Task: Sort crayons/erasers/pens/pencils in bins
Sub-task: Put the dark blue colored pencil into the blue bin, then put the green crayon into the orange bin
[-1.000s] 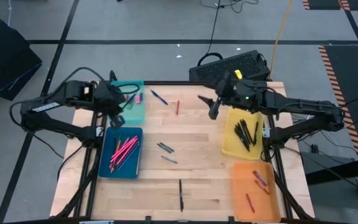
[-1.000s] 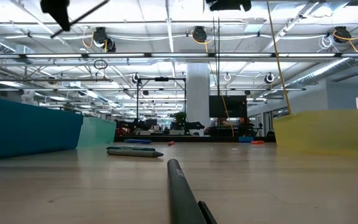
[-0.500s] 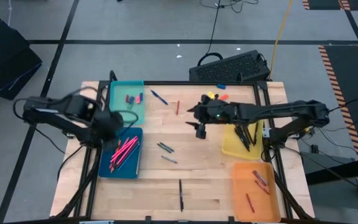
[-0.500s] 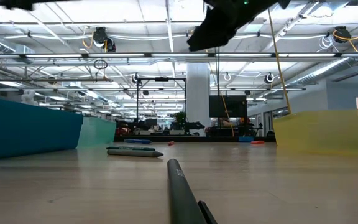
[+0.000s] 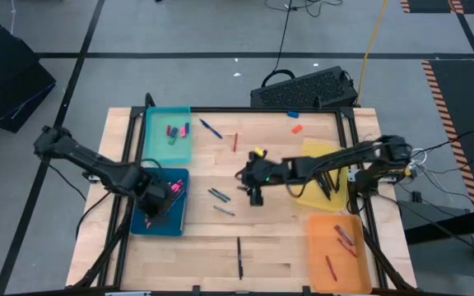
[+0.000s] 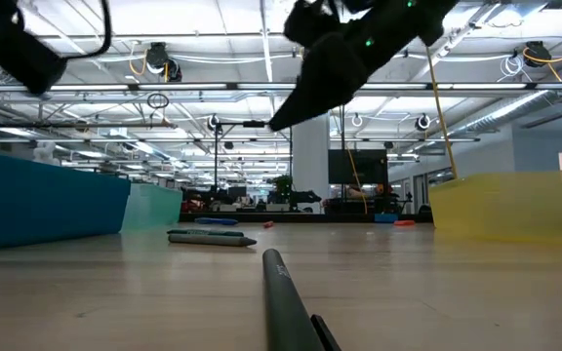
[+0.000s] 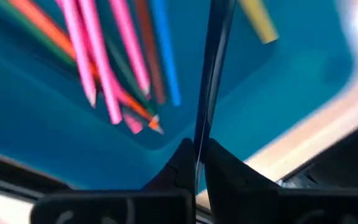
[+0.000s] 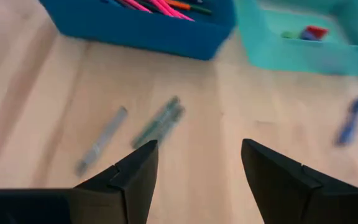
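- Wooden slats make up the table top (image 5: pixel 262 238), on which four shallow translucent plastic bins are placed: a teal bin (image 5: pixel 169 152) and a dark blue bin (image 5: pixel 142 220) on the left side, a yellow bin (image 5: pixel 307 196) and an orange bin (image 5: pixel 319 247) on the right side.
- Long thin pink pencils (image 7: pixel 98 68) are seen lying inside the dark blue bin, together with orange and blue ones.
- Small stubby erasers (image 5: pixel 176 131) in red and pink are seen in the teal bin.
- Short red crayons (image 5: pixel 331 267) are kept in the orange bin, and one more red crayon (image 5: pixel 234 141) lies on the bare wood near the teal bin.
- Black pens (image 5: pixel 329 177) are gathered in the yellow bin; a blue pen (image 5: pixel 211 128) lies just beside the teal bin, three grey pens (image 8: pixel 160 121) lie near the middle of the table, and one dark pen (image 5: pixel 239 256) lies near the front edge.
- The left gripper (image 7: pixel 196 163) is held over the dark blue bin, its fingers (image 7: pixel 178 167) pressed together on a thin dark stick (image 7: pixel 213 68).
- The right gripper (image 8: pixel 197 163) is held above the middle of the table, near the grey pens, with its fingers spread wide and nothing between them.
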{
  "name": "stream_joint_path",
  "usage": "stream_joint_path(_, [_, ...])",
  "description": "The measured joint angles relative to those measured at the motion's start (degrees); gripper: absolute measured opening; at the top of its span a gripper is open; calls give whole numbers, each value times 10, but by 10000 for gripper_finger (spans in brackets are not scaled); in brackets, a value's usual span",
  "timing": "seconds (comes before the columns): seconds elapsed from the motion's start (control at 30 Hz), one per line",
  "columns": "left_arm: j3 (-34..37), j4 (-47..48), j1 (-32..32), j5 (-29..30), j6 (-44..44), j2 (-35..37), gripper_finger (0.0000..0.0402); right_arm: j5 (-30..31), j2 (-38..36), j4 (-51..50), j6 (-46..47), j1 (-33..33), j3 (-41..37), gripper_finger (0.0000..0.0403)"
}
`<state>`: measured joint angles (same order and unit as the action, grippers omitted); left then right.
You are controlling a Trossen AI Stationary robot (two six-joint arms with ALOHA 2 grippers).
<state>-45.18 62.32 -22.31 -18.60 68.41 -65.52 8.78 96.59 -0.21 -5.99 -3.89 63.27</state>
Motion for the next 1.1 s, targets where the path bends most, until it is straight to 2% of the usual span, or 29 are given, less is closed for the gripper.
stream_joint_path(0.23, [74, -23, 0, -53, 60, -5, 28, 43, 138, 163, 54, -29, 3, 221])
stream_joint_path(0.33, [87, -27, 2, -58, 77, -5, 30, 76, 180, 187, 101, -31, 8, 221])
stream_joint_path(0.43, [94, -26, 2, -58, 88, -5, 32, 75, 206, 214, 132, -29, 8, 217])
stream_joint_path(0.57, [101, -25, 2, -55, 86, -5, 40, 58, 227, 242, 125, -30, 9, 196])
stream_joint_path(0.73, [103, -26, 2, -56, 69, -5, 87, 45, 234, 204, 144, -30, 9, 159])
stream_joint_path(0.93, [90, -7, 7, 25, 10, 6, 152, 44, 234, 197, 145, -31, -2, 100])
stream_joint_path(1.1, [25, 27, 19, 122, -66, 31, 160, 45, 233, 197, 157, -30, -14, 41])
